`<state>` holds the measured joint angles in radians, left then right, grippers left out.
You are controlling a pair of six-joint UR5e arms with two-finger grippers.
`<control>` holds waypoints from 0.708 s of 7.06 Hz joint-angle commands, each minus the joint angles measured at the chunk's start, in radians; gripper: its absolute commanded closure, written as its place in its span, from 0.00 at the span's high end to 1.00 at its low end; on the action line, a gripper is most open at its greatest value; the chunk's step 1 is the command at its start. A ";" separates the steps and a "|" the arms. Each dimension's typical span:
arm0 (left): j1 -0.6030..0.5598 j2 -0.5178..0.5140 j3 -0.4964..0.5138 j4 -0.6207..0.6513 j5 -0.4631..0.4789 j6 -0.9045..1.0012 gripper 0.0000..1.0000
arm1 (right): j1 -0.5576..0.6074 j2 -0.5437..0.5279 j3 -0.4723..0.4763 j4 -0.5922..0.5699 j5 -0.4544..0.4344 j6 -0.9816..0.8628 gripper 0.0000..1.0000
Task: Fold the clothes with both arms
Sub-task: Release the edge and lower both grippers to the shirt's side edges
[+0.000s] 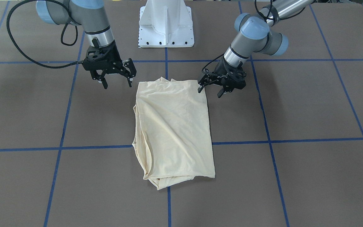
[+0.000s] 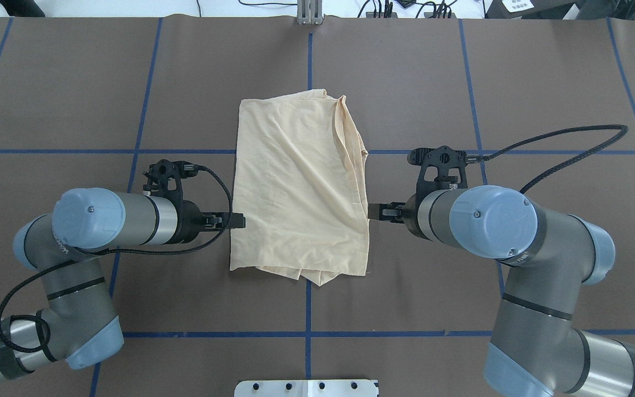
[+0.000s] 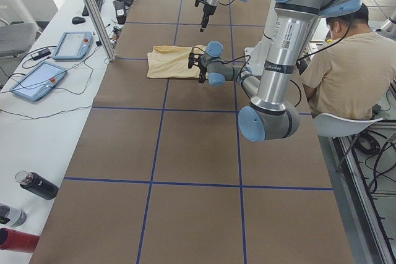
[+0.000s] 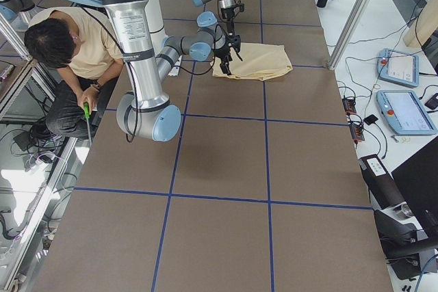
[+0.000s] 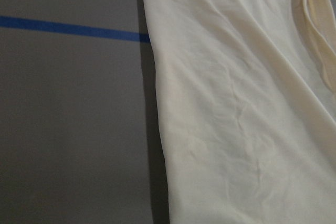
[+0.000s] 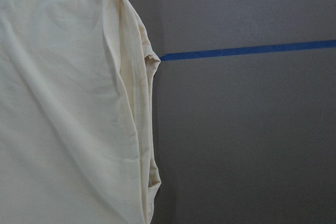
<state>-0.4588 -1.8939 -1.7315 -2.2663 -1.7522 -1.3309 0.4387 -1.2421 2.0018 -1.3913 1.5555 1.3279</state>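
The pale cream-yellow shirt (image 1: 173, 126) lies folded into a long rectangle in the middle of the table (image 2: 47, 82), also seen from above (image 2: 295, 182). No print shows. My left gripper (image 1: 210, 91) is open at the shirt's near corner on the robot's side, with one fingertip (image 1: 200, 89) at the cloth's edge. From overhead it (image 2: 237, 221) hovers over the shirt's left edge. My right gripper (image 1: 117, 83) is open and empty, a little above the table just off the opposite corner (image 2: 377, 212). Both wrist views show only shirt (image 5: 236, 103) (image 6: 63, 103) and mat.
Blue tape lines (image 1: 90, 147) divide the brown mat into squares. The white pedestal base (image 1: 166, 25) stands behind the shirt. A person (image 3: 346, 66) sits beside the table near the robot. Tablets (image 3: 37, 81) and bottles (image 3: 37, 185) lie on the side bench.
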 commanded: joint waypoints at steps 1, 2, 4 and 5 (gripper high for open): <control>0.034 -0.030 -0.036 0.108 0.005 -0.011 0.97 | 0.000 0.000 0.000 0.000 0.000 0.000 1.00; 0.067 -0.036 -0.034 0.120 0.013 -0.051 0.89 | 0.000 0.001 0.000 0.000 0.000 0.000 1.00; 0.104 -0.066 -0.033 0.180 0.033 -0.067 0.74 | 0.000 0.001 0.000 0.000 -0.002 -0.001 1.00; 0.104 -0.068 -0.031 0.194 0.033 -0.067 0.74 | 0.000 0.003 0.000 0.000 -0.002 0.000 1.00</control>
<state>-0.3609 -1.9532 -1.7638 -2.0984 -1.7227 -1.3938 0.4387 -1.2407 2.0019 -1.3913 1.5545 1.3278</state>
